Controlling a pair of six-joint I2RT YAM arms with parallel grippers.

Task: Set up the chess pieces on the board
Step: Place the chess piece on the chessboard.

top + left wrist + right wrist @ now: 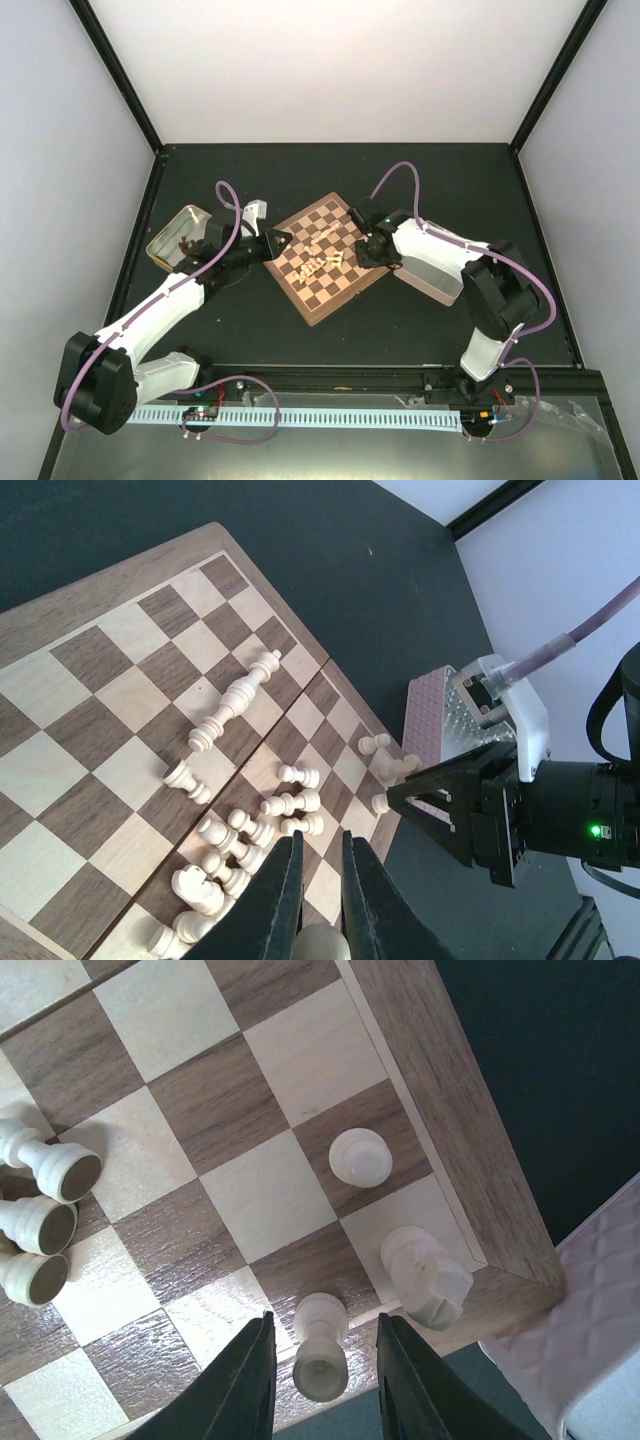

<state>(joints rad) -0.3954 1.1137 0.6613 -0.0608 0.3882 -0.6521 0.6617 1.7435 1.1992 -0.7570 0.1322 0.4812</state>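
Note:
The board [318,318] lies at an angle mid-table. Several cream chess pieces [325,262] lie toppled in a heap on it, and they also show in the left wrist view [240,840], with two tall ones [235,700] lying end to end. My left gripper [321,840] hovers over the board's left corner [275,243], nearly shut on a round cream piece [322,942] deep between its fingers. My right gripper [325,1322] is open and straddles an upright cream pawn [322,1345] at the board's edge. A rook [425,1275] and another pawn [360,1157] stand beside it.
An open metal tin [178,235] sits left of the board behind my left arm. A pink quilted tin [430,268] lies right of the board, touching my right arm's side. The board's rim [450,1130] drops to dark table.

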